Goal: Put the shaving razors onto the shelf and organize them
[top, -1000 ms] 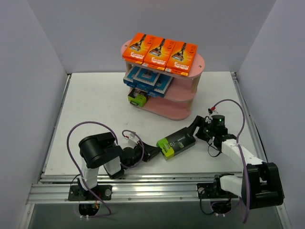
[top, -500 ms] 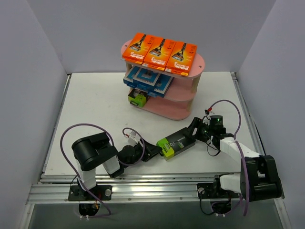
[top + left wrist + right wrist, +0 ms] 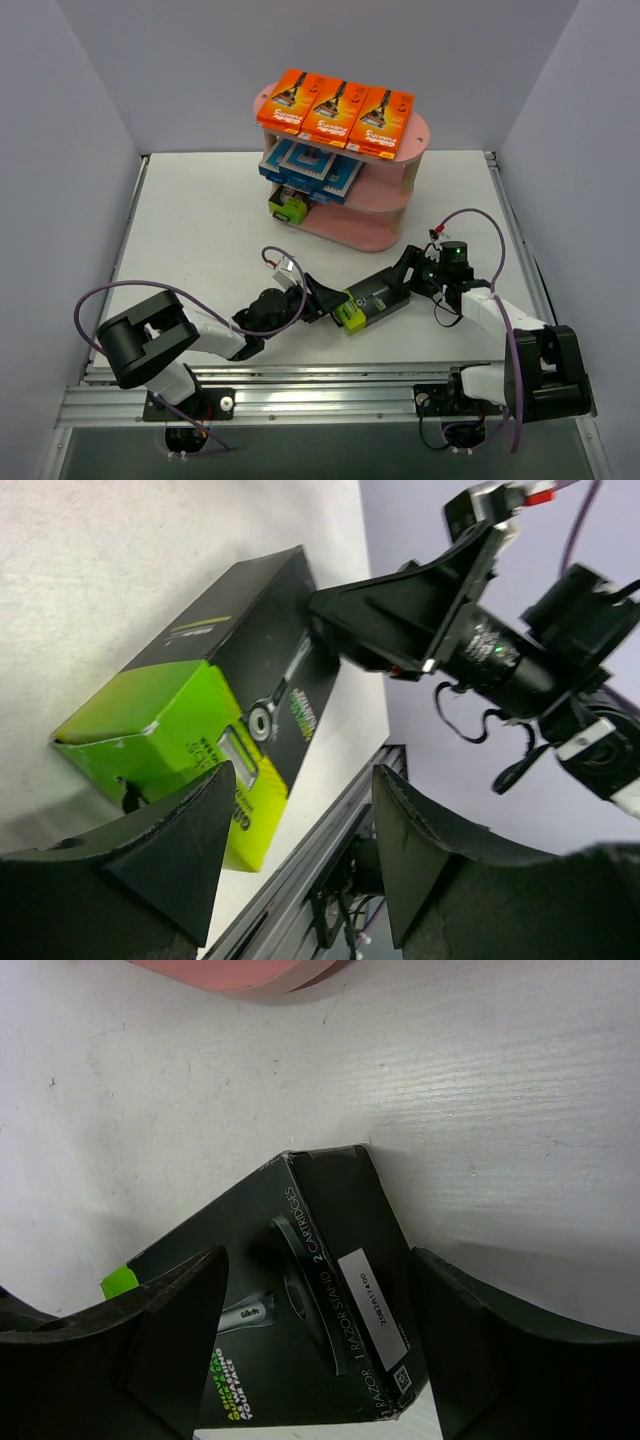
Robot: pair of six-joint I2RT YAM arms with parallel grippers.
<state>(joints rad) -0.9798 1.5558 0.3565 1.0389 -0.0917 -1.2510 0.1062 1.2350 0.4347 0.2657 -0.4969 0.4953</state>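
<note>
A black-and-lime razor pack rests on the table in front of the pink shelf. My right gripper is shut on its black end, one finger on each side. The pack fills the space between those fingers. At the lime end my left gripper stands open. The pack lies just ahead of its left finger, not between the jaws. Three orange packs lie on the top board, blue-and-white ones on the middle board, and a black-and-lime one on the bottom board.
The table's near edge and its metal rail run on the near side of the left gripper. Purple cables loop off both arms. Grey walls close in the left, right and back. The shelf's foot shows at the top of the right wrist view.
My left gripper has risen a little at the pack's lime end, and its jaws have opened. The right gripper and the pack have barely moved.
</note>
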